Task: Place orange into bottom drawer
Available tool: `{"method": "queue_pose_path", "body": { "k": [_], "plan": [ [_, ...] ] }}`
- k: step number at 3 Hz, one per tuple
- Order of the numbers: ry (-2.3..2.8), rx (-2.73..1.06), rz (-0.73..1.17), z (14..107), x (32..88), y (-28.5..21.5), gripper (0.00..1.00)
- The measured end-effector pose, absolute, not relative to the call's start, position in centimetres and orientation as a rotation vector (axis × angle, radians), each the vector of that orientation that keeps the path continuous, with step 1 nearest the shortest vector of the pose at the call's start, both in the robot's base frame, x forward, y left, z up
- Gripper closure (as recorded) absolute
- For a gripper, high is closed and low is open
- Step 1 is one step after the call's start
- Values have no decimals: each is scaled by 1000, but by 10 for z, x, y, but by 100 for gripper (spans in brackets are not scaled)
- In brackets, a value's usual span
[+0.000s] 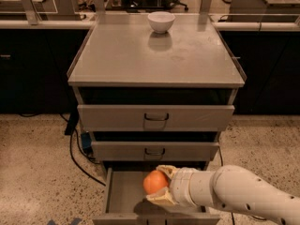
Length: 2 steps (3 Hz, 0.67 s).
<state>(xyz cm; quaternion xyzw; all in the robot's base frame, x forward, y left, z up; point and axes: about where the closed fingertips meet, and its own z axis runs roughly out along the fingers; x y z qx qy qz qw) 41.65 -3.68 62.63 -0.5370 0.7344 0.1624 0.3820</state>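
Observation:
The orange [154, 182] is a small round fruit held between the cream fingers of my gripper [160, 185], which is shut on it. My white arm reaches in from the lower right. The gripper and orange hang over the open bottom drawer [122, 191], a shallow grey tray pulled out at the foot of the cabinet. The orange sits just above the drawer's floor, over its middle, and its shadow falls beneath it. The two upper drawers with dark handles are closed.
A white bowl [161, 21] stands at the back of the grey cabinet top [117, 55]. Black cables [77, 153] trail on the speckled floor left of the cabinet. Dark counters run behind on both sides.

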Motion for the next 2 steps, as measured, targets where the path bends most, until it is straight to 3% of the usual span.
{"method": "queue_pose_path", "body": {
  "k": [2],
  "plan": [
    [1925, -1266, 371, 518, 447, -55, 100]
  ]
}}
